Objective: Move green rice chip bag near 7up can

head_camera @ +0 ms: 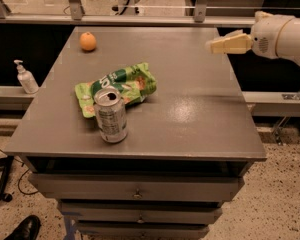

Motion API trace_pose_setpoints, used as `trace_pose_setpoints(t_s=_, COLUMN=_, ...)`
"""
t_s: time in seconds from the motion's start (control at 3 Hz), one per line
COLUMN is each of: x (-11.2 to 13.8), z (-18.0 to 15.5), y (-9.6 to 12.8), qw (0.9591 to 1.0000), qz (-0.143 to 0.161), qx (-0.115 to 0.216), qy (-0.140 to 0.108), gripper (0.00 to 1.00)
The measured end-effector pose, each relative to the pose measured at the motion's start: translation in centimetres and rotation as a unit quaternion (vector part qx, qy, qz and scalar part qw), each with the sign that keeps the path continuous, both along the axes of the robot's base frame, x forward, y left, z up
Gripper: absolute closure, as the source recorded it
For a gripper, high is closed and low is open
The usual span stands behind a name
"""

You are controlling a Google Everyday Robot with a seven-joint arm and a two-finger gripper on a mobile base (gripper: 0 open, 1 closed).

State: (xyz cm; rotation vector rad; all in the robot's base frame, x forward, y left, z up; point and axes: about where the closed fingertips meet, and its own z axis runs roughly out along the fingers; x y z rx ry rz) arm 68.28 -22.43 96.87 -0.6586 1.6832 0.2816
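Note:
The green rice chip bag (pixel 121 84) lies flat on the grey table (pixel 190 109), left of centre. The 7up can (pixel 110 115) stands upright right in front of the bag, touching or almost touching its near edge. My gripper (pixel 210 45) is up at the far right of the table, above its right edge and well away from the bag and the can. It holds nothing.
A small orange fruit (pixel 88 41) sits at the table's far left corner. A white pump bottle (pixel 26 77) stands on a ledge left of the table. Drawers run below the table front. A shoe (pixel 25 228) shows at the bottom left.

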Motion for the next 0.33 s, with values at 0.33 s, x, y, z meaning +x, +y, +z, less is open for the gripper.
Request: trace_pose_setpoints(t_s=0.33, x=0.41, z=2.84, y=-0.70, qw=0.9996, qz=-0.006, qx=0.000, qy=-0.026, gripper=0.00)
